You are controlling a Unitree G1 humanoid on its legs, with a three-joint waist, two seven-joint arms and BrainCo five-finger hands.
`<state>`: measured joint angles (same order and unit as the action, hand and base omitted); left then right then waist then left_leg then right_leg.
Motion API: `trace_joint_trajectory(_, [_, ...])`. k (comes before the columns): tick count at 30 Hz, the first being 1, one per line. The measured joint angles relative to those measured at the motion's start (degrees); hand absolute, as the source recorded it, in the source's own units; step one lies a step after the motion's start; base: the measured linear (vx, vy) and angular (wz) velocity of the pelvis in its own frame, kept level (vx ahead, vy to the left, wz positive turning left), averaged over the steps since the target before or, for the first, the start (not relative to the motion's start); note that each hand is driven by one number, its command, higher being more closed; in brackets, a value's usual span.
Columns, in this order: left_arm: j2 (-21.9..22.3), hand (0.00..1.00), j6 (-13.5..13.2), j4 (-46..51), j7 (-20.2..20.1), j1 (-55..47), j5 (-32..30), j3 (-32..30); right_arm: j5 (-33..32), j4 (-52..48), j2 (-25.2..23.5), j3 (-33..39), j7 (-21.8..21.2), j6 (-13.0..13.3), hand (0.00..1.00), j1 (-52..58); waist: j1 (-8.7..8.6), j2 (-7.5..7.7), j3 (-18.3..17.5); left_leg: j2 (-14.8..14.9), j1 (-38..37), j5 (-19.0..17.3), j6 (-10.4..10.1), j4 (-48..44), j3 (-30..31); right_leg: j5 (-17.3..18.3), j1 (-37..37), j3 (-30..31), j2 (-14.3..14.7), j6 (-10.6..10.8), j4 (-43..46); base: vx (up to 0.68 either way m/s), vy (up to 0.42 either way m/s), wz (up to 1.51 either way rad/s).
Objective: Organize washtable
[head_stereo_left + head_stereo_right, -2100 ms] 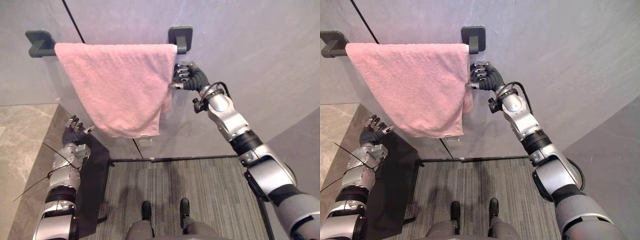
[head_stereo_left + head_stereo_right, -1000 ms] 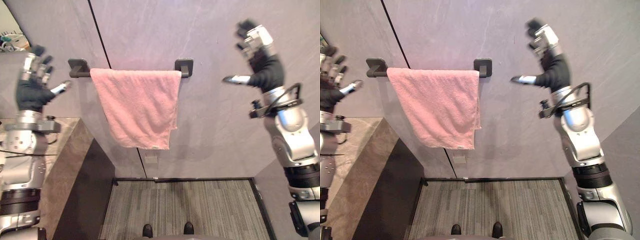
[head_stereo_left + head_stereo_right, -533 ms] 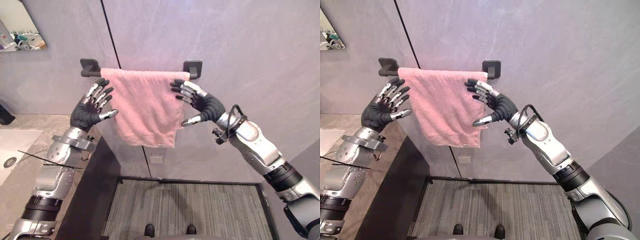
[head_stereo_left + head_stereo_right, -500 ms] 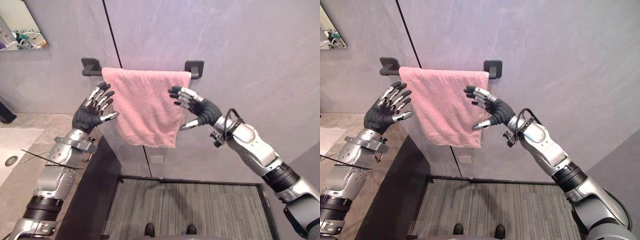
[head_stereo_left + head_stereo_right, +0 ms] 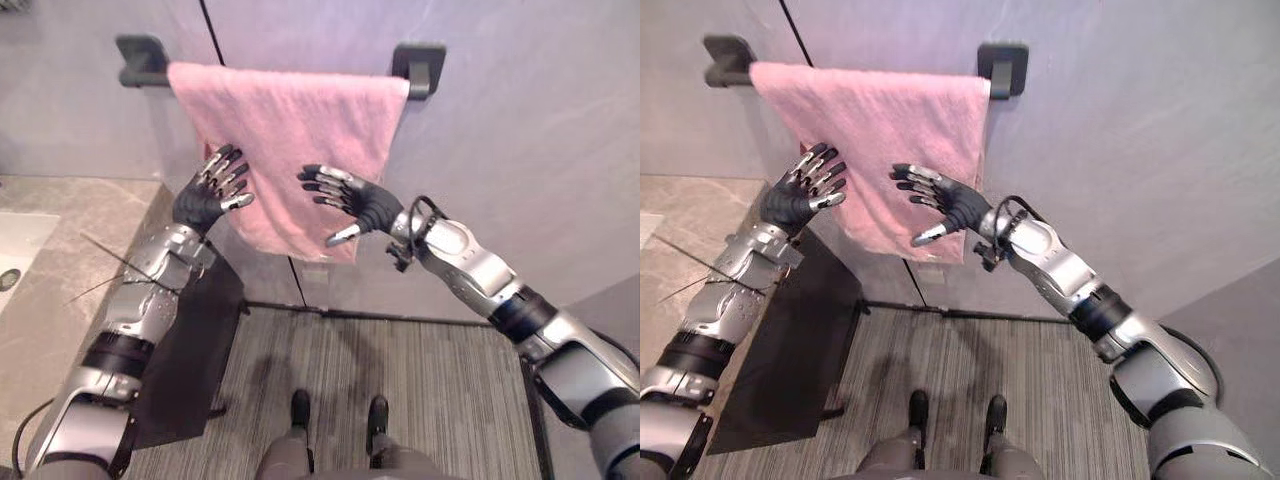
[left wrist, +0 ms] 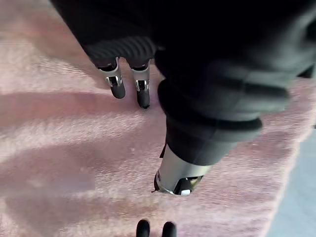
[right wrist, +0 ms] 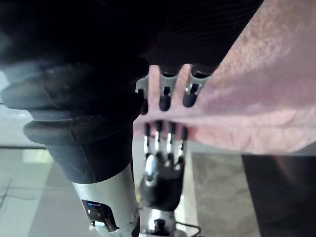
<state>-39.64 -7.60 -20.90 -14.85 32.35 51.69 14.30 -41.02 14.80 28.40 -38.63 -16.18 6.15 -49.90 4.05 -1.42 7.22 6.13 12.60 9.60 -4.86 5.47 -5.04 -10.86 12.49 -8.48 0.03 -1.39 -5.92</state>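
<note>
Two hands, mine, are up in front of the pink towel (image 5: 290,130), which hangs draped over the dark wall rail (image 5: 420,63). My left hand (image 5: 205,203) is at the towel's left edge and my right hand (image 5: 362,205) is before its lower part. The fingers (image 5: 228,172) of both are straight, spread and grip nothing. Whether they touch the cloth I cannot tell. A marble desk (image 5: 60,250) lies to my left.

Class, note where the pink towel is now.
In the left eye view the pink towel hangs over the dark wall rail at upper centre, with the left hand at its left edge and the right hand before its lower right.
</note>
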Motion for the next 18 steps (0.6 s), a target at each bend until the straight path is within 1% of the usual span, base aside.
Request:
trace_joint_trajectory(1, [0.2, 0.0, 0.0, -0.9, -0.1, 2.5, 0.5, 1.8, 0.1, 1.3, -1.7, -0.1, 0.6, 0.0, 0.0, -1.2, 0.0, 0.0, 0.8, -0.1, 0.5, 0.2, 0.1, 0.0, -0.2, -0.2, 0.5, 0.2, -0.1, 0.1, 0.1, -0.03, 0.031, -0.07])
trace_joint_trajectory(2, [0.3, 0.0, 0.0, -1.4, -0.4, 3.6, 0.6, 2.3, 0.1, 2.1, -2.6, -0.1, 1.0, 0.0, 0.0, -1.8, 0.01, -0.01, 0.8, -0.1, 0.9, 0.4, 0.3, 0.0, -0.3, -0.5, 1.0, 0.3, -0.1, 0.0, 0.1, -0.02, 0.048, -0.08])
trace_joint_trajectory(3, [0.7, 0.0, 0.1, -3.4, -1.4, 7.1, 1.3, 4.2, 0.2, 3.7, -4.9, -0.1, 1.6, 0.0, 0.0, -3.2, 0.04, 0.01, 1.6, -0.2, 1.5, 0.6, 0.5, -0.1, -0.7, -0.7, 1.7, 0.5, -0.2, -0.1, 0.2, -0.01, 0.036, -0.06])
trace_joint_trajectory(6, [1.5, 0.0, 0.3, -6.4, -1.6, 10.9, 1.6, 6.3, 1.1, 5.5, -7.6, -0.1, 3.0, 0.0, 0.0, -5.4, -0.05, -0.03, 3.0, -0.3, 1.7, 0.6, 0.6, -0.1, -1.0, -0.7, 2.0, 0.7, -0.3, -0.1, 0.2, -0.02, 0.039, -0.05])
trace_joint_trajectory(7, [2.8, 0.0, 0.5, -7.7, -1.5, 12.2, 1.6, 6.6, 1.2, 6.9, -9.1, -0.1, 3.7, 0.1, 0.0, -6.9, -0.13, 0.0, 3.6, -0.3, 1.9, 0.6, 0.6, -0.1, -1.2, -0.7, 2.2, 0.8, -0.3, -0.1, 0.2, -0.03, 0.035, -0.02])
trace_joint_trajectory(9, [3.8, 0.0, 0.3, -8.4, -1.5, 12.4, 1.6, 6.5, 1.2, 7.1, -9.7, 0.3, 4.1, 0.1, 0.0, -7.2, -0.09, -0.01, 3.6, -0.2, 2.5, 0.6, 0.6, -0.1, -1.2, -0.8, 2.9, 0.9, -0.2, -0.1, 0.2, -0.04, 0.034, -0.01])
trace_joint_trajectory(11, [4.2, 0.0, 0.2, -9.6, -1.3, 12.5, 1.6, 5.8, 1.1, 8.8, -10.2, 2.3, 4.9, 0.2, 0.0, -7.2, -0.13, -0.06, 4.5, -0.3, 2.7, 0.6, 0.6, -0.1, -1.3, -0.9, 3.1, 1.0, -0.2, -0.2, 0.2, -0.06, 0.032, -0.02])
trace_joint_trajectory(12, [4.4, 0.0, 0.3, -10.1, -1.1, 12.5, 1.5, 5.2, 1.1, 9.3, -10.1, 3.2, 5.0, 0.2, 0.0, -7.2, -0.12, -0.05, 4.6, -0.3, 2.7, 0.6, 0.6, -0.1, -1.3, -0.9, 3.2, 1.0, -0.1, -0.1, 0.2, -0.05, 0.022, -0.06])
trace_joint_trajectory(14, [5.2, 0.0, 0.3, -11.5, 0.2, 11.2, 1.0, 1.3, 0.9, 11.3, -9.7, 8.5, 6.0, 0.2, 0.0, -6.9, -0.34, -0.02, 4.7, -0.3, 2.6, 0.6, 0.6, -0.1, -1.8, -1.2, 3.4, 1.7, -0.2, 0.0, 0.2, -0.07, 0.028, -0.12])
trace_joint_trajectory(15, [5.2, 0.0, 0.4, -11.6, 0.4, 10.6, 0.9, 0.1, 0.8, 11.5, -9.4, 9.9, 6.0, 0.2, 0.0, -6.6, -0.37, 0.0, 4.7, -0.3, 2.6, 0.6, 0.6, -0.1, -2.0, -1.2, 3.5, 2.0, -0.2, 0.0, 0.2, -0.08, 0.03, -0.2])
trace_joint_trajectory(17, [5.3, 0.0, 0.4, -12.0, 2.3, 7.0, 0.3, -6.8, 0.0, 11.3, -7.1, 14.4, 5.8, 0.3, 0.0, -3.6, -0.44, 0.06, 5.1, -0.4, 2.3, 0.6, 0.6, -0.1, -3.0, -1.3, 3.7, 2.8, -0.1, 0.1, 0.2, -0.07, 0.018, -0.21])
trace_joint_trajectory(18, [5.3, 0.0, 0.4, -12.3, 2.8, 6.2, 0.3, -8.9, -0.1, 11.2, -6.6, 15.7, 5.8, 0.3, 0.0, -2.3, -0.46, 0.14, 5.2, -0.4, 2.2, 0.6, 0.6, -0.1, -3.0, -1.3, 3.7, 3.0, -0.1, 0.2, 0.2, -0.08, 0.01, -0.18])
